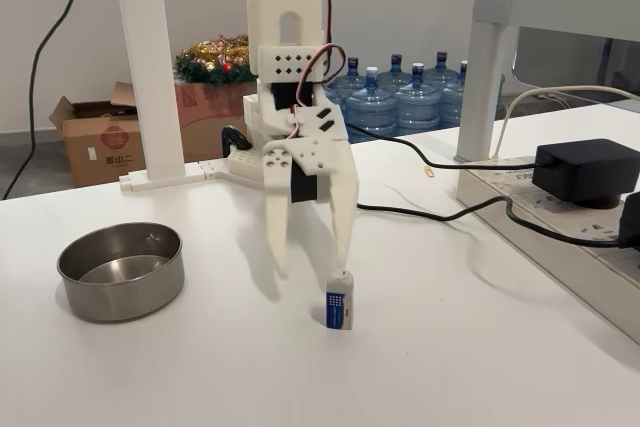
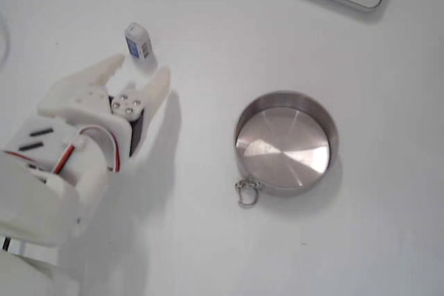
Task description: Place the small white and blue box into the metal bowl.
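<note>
Standing upright on white table [image 1: 480, 367]: small white and blue box [image 1: 339, 300], red strip at base. Just behind, white two-finger gripper [image 1: 311, 265], spread open, empty. Well apart: round brushed-steel bowl [image 1: 120, 271].

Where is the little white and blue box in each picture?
Side fixed view: the small white and blue box stands low, right of centre, under the claw.
Top-down fixed view: it sits upper left, beyond the claw.
Shared landmark: the metal bowl.
</note>
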Tool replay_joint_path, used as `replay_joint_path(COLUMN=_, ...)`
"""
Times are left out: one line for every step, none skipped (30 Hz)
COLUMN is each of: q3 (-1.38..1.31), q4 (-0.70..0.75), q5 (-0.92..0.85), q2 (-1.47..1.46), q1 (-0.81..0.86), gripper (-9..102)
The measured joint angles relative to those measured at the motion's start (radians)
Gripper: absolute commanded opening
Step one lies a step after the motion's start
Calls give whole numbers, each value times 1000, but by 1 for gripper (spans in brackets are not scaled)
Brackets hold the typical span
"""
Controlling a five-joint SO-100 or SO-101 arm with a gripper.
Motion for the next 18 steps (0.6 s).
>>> replay_joint_path(q3=-15, q4=0, q5=0, q2=-18, q1=0, gripper=25)
replay_joint_path(q3=-32, q4=0, q5=0, q2=-37, q1=0, gripper=26)
replay_joint_path(q3=-51, q4=0, q5=0, q2=-55, q1=-6, gripper=26)
replay_joint_path(q3=-67, q4=0, q5=0, q2=-74, q1=-15, gripper=26)
replay_joint_path(q3=-83, q4=0, q5=0, q2=-87, q1=-25, gripper=26)
replay_joint_path(q3=-95, q4=0, q5=0, q2=-100, q1=-28, gripper=26)
replay_joint_path(q3=-103, q4=0, q5=0, q2=-106, q1=-28, gripper=26)
replay_joint_path(q3=-115, q4=0, q5=0, q2=-117, q1=-25, gripper=26)
replay_joint_path(q3=-127, q4=0, q5=0, q2=-124, q1=-25, gripper=26)
replay_joint_path(q3=-133, q4=0, q5=0, q2=-129, q1=-25, gripper=26)
replay_joint_path(q3=-140, q4=0, q5=0, q2=-133, q1=-25, gripper=26)
replay_joint_path(q3=-144, q4=0, q5=0, q2=-135, q1=-26, gripper=26)
replay_joint_path(q3=-146, q4=0, q5=0, q2=-135, q1=-26, gripper=26)
replay_joint_path(q3=-152, q4=0, q5=0, q2=-137, q1=-26, gripper=26)
replay_joint_path(q3=-161, q4=0, q5=0, q2=-138, q1=-26, gripper=26)
replay_joint_path(q3=-167, q4=0, q5=0, q2=-138, q1=-26, gripper=26)
replay_joint_path(q3=-173, q4=0, q5=0, q2=-140, q1=-26, gripper=26)
replay_joint_path(q3=-179, q4=0, q5=0, q2=-140, q1=-26, gripper=26)
